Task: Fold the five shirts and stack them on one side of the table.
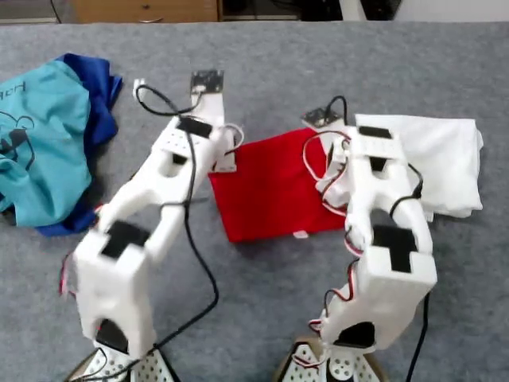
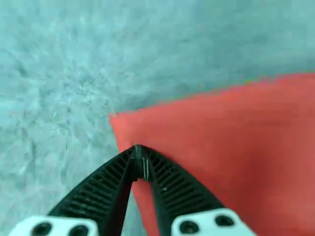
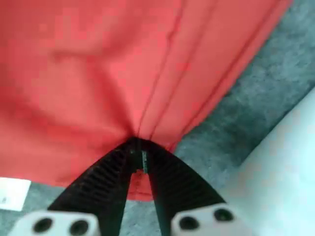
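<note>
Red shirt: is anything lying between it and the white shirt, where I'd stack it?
Nothing visible does. Just a strip of grey table separates the red shirt from the folded white shirt. The right end effector is shut on the red shirt's edge facing it; the left end effector pinches the far corner.

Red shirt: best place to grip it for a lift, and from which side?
Opposite side edges, one pincer each, from above: the red shirt lies flat and folded, so only edges give a lip to pinch. The left pincer is shut at the corner on its side, the right pincer on the edge nearest the white shirt, where fabric bunches.
</note>
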You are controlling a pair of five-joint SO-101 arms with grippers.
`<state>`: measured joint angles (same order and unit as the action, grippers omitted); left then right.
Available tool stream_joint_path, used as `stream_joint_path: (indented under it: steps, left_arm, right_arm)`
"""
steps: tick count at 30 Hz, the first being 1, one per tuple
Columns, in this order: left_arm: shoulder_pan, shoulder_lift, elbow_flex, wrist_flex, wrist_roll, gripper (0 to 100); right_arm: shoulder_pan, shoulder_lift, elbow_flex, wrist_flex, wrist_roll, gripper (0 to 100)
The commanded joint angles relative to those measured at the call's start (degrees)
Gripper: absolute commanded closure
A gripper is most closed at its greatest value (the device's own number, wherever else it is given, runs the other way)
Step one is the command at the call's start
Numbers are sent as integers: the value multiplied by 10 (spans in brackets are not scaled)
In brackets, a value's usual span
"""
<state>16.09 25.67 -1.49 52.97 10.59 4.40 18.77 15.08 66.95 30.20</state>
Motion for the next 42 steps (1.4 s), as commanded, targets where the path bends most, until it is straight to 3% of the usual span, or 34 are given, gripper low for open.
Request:
stream_joint_path:
  steps: [1, 7, 14, 23, 30, 33, 39, 42]
  left_arm:
    - [-6, 73, -109, 37, -18, 982]
    - [24, 66, -165, 79, -25, 982]
    - [23, -48, -169, 142, -41, 982]
    - [-7, -76, -98, 124, -42, 982]
    - [-11, -76, 43, 1, -65, 982]
    - [-11, -76, 61, -14, -66, 982]
    - [-18, -81, 35, -10, -66, 982]
    - [-23, -91, -4, 40, -66, 982]
  right_arm:
    - [8, 3, -23, 1, -2, 995]
    - [5, -89, -58, 63, 19, 995]
    - [-7, -150, -209, 98, -6, 995]
    - [-58, 98, -426, 62, -70, 995]
    - [-37, 326, -643, 91, -96, 995]
    - [-29, 386, -754, 143, -99, 995]
    - [-46, 402, -1047, 345, -89, 995]
    - [-34, 385, -1105, 355, -91, 995]
